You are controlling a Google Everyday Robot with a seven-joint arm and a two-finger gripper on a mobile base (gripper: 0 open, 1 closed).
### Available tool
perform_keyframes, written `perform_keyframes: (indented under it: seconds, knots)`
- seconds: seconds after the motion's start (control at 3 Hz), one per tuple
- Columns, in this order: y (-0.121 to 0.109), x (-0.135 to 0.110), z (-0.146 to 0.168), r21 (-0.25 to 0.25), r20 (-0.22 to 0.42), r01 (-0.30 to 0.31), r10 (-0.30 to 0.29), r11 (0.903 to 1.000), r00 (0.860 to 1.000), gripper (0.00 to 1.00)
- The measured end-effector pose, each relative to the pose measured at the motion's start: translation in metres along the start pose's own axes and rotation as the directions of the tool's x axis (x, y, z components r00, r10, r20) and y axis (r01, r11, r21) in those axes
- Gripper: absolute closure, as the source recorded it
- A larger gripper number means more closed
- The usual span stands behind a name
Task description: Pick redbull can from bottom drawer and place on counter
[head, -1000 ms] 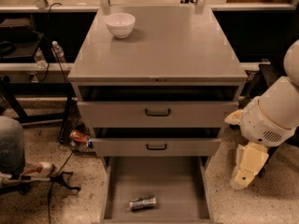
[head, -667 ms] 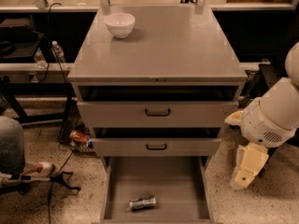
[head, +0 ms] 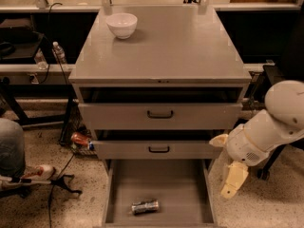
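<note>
Gripper (head: 232,182) stays right of bottom drawer (head: 159,180), now lower.

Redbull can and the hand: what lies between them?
Camera view: the hand hangs outside the bottom drawer, off its right side. Between it and the redbull can lie only the drawer's right wall and bare drawer floor.

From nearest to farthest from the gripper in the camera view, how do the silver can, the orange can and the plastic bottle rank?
The gripper hangs to the right of the bottom drawer.
1. the silver can, lying in the bottom drawer
2. the orange can, low down, left of the cabinet
3. the plastic bottle, far left and farther back
</note>
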State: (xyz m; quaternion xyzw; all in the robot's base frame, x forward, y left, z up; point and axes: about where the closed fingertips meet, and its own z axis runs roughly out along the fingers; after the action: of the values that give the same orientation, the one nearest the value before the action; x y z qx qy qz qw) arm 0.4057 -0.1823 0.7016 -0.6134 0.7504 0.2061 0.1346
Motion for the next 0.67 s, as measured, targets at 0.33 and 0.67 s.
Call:
perform_keyframes:
  seconds: [0.33,0.67]
  knots:
    - [-0.0086,0.0195,0.0839,-0.104,0.097,0.004,0.006,0.9945,0.995,0.0]
    - [-0.0086,0.0195,0.0839,-0.104,0.097,0.004,0.006,0.9945,0.995,0.0]
